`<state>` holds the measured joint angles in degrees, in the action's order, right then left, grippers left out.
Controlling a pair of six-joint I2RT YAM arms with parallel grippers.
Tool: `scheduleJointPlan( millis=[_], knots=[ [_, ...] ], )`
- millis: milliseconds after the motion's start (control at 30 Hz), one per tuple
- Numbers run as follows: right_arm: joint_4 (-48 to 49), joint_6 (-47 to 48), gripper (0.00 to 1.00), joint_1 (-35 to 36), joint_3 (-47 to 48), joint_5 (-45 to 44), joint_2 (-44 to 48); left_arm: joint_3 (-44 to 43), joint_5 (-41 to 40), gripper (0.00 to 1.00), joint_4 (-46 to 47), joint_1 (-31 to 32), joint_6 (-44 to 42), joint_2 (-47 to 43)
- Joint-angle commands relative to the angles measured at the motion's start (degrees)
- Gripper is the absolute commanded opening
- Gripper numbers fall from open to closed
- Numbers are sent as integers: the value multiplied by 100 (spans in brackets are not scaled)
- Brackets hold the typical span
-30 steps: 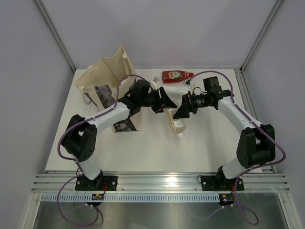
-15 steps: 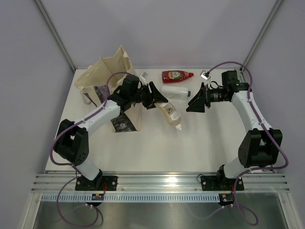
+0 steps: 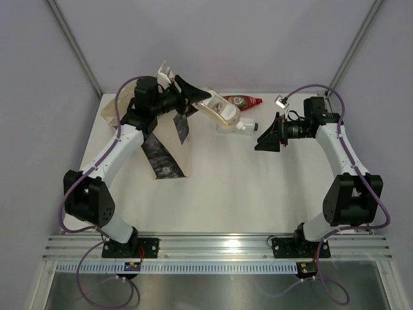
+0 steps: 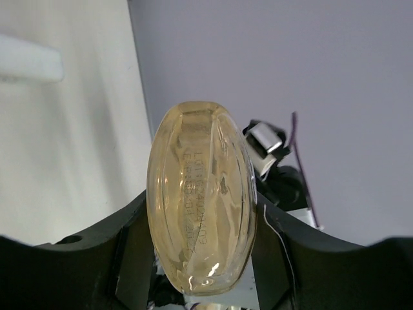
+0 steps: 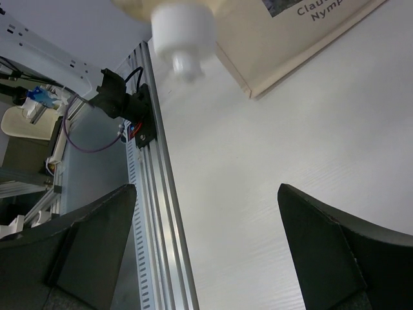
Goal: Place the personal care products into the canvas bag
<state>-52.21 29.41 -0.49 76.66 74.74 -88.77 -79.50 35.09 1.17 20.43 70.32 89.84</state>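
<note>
My left gripper (image 3: 197, 98), clamped on the clear amber bottle (image 3: 219, 113), has lifted it off the counter and swung it up beside the canvas bag (image 3: 173, 152), not yet inside. My right gripper (image 3: 263, 137) has backed away, wide open and empty.

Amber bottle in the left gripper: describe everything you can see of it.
The amber bottle looks like clear plastic tinted pale gold and is oval in section. The left wrist view sees its base end-on, with dotted printed lettering. The left gripper is shut on it near the base, one finger on each side. From above, it is held off the table and tilted, beside the canvas bag, and its far end overlaps the white bottle.
</note>
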Motion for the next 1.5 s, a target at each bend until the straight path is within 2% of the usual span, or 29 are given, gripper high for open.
scheduleJointPlan(
  millis=[0, 100, 233, 467, 700, 867, 1000, 1100, 1133, 1267, 1333, 1367, 1467],
  knots=[
    [97, -32, 100, -135, -37, 234, 62, -829, 191, 0, 1254, -547, 833, -652],
    [88, -32, 99, -179, -90, 225, 62, -944, -46, 0, 1447, -960, 1202, -722],
    [96, -14, 99, -197, -151, 217, 88, -1093, -536, 0, 1124, -1496, 1247, -906],
    [0, 65, 100, -223, -213, 173, 114, -462, -1460, 0, 525, -2595, 983, -1521],
    [-246, 302, 99, -241, -213, 164, 62, -144, -2489, 0, -265, -2904, 132, -1918],
    [-475, 487, 99, -241, -99, 76, -17, -179, -2112, 0, -556, -2817, -317, -1462],
    [-379, 417, 100, -241, 32, -310, -70, -136, -2129, 0, -793, -2597, -844, -1215],
    [-299, 486, 100, -206, 269, -845, -140, -153, -1972, 17, -916, -2412, -1143, -952],
    [-264, 556, 99, -180, 366, -1021, -227, -249, -1867, 32, -1091, -2359, -1318, -864],
    [-238, 1189, 100, 49, 1025, -2380, -579, -452, -1848, 64, -1496, -2166, -1750, -626],
    [-220, 1567, 100, 400, 1517, -2770, -947, -452, -1839, 71, -1610, -2166, -1995, -635],
    [-168, 1629, 100, 462, 1684, -3042, -1088, -521, -1848, 78, -1689, -2166, -2109, -643],
    [-272, 2033, 100, 743, 2483, -3464, -1852, -741, -1690, 84, -1927, -2166, -2523, -652]
  ],
)
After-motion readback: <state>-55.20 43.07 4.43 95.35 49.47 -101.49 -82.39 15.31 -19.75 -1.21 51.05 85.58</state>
